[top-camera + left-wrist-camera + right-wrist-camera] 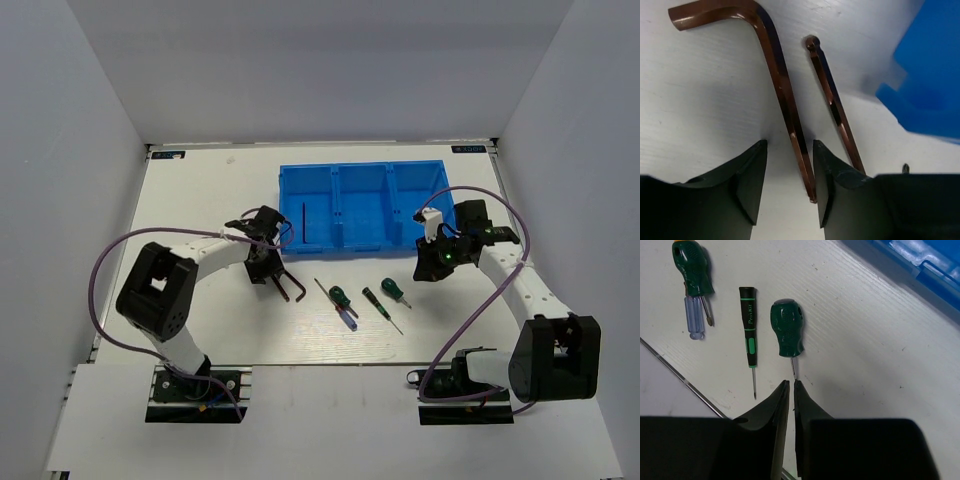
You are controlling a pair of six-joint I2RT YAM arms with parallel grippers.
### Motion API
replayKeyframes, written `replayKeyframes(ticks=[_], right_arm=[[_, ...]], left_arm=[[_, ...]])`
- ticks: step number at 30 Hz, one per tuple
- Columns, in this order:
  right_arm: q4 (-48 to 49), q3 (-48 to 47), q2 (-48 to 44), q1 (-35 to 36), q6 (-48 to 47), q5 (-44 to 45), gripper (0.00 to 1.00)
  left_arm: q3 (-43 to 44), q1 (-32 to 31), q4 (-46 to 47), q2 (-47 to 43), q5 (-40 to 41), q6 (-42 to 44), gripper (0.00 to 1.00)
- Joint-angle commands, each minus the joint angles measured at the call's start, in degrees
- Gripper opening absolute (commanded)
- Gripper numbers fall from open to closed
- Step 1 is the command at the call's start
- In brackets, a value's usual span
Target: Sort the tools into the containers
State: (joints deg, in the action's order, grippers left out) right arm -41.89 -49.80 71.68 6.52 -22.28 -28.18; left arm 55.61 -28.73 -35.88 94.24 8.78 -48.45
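Observation:
Two brown L-shaped hex keys lie side by side on the white table. My left gripper [789, 145] [270, 277] is open, and the long leg of one hex key [782, 95] runs between its fingers; the other hex key [832, 105] lies just outside the right finger. A thin dark tool [303, 222] lies in the left compartment of the blue tray [360, 172]. My right gripper [791, 384] [422, 272] is shut on nothing, above the table near the tray's right end. A green stubby screwdriver [786, 327] [390, 290] lies just beyond its fingertips.
A thin black-and-green screwdriver [749, 335] [378, 302] lies beside the stubby one. Further left a second green stubby screwdriver [692, 267] [338, 296] rests across a blue-handled screwdriver [694, 320] [349, 319]. A tray corner [930, 75] is close on the left gripper's right.

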Motion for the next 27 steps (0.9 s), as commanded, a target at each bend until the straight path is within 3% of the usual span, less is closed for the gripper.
replayKeyframes(ticks=[1,5,6,10,13,15,16,19,20,22,27], right_arm=[[0.49,-0.12,-1.37,0.33,0.22,0.24,0.15],[0.67,-0.30,-1.28,0.07,0.05,0.24,0.15],[0.67,-0.30,-1.11,0.24,0.05,0.32,0.15],[1.02,-0.30,-1.28,0.24,0.22,-0.20,0.15],[0.67,-0.38,-0.93,0.07,-0.04,-1.25,0.16],[-0.03,-0.38,-0.75,0.16,-1.00,-2.22,0.22],[-0.73,-0.47,-0.58,0.16,-1.96,-4.49,0.28],[-2.40,-1.08,0.56,0.33,-4.61,-8.19,0.30],[-3.54,-1.70,1.35,0.24,-5.05,-8.72,0.23],[-3.64,-2.49,2.58,0.68,-5.58,-8.56,0.00],[-2.23,-3.11,3.38,1.65,-5.23,-3.72,0.03]], left_arm=[[3.61,-0.27,-0.49,1.38,1.68,-0.42,0.51],[4.77,-0.27,-4.46,3.32,3.09,-0.42,0.27],[3.29,-0.27,-4.99,2.63,3.87,-0.42,0.16],[0.55,-0.27,-5.61,-3.07,4.50,-0.42,0.00],[1.77,-0.80,-8.07,-10.96,5.90,0.98,0.00],[3.70,-1.42,-6.23,-14.94,5.90,5.35,0.00],[4.23,-1.42,-4.13,-16.44,5.29,7.90,0.00],[7.66,-1.42,6.14,-18.12,-0.93,18.97,0.00],[8.80,-1.42,8.52,-16.82,-3.13,21.18,0.00],[13.89,-1.42,11.96,-11.20,-9.45,25.93,0.00],[27.16,-2.56,11.09,1.72,-10.80,28.85,0.00]])
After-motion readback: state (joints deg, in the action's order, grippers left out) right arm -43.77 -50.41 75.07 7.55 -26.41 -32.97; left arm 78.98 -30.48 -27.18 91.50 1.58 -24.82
